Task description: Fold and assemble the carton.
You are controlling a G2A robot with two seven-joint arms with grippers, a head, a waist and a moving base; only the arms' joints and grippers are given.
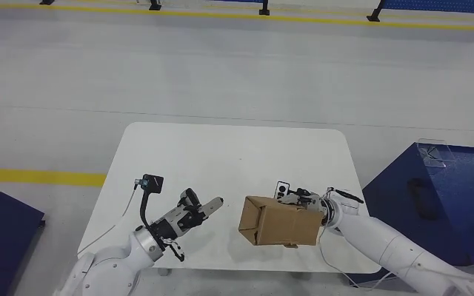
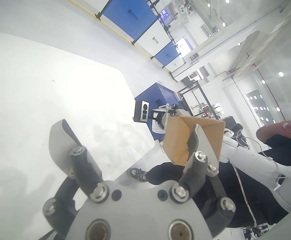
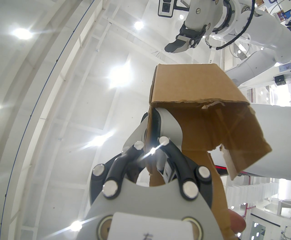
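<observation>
R gripper (image 3: 151, 123) pinches one wall of the carton (image 1: 280, 220), one finger inside, one outside. I read the carton at near right part of table (image 1: 222, 148). L gripper (image 1: 201, 209): fingers spread, holding nothing, near carton, no contact.

A white, round-cornered worktop (image 1: 222, 155) stands on a pale glossy floor (image 1: 222, 66) marked with yellow lines (image 1: 44, 177). Blue partition panels (image 2: 127, 18) line the hall under bright ceiling lights (image 3: 21, 33).

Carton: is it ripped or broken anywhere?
Yes. In the right wrist view the carton has a ragged, torn edge along its open end, and one wall has a jagged rip with a loose bit hanging.
</observation>
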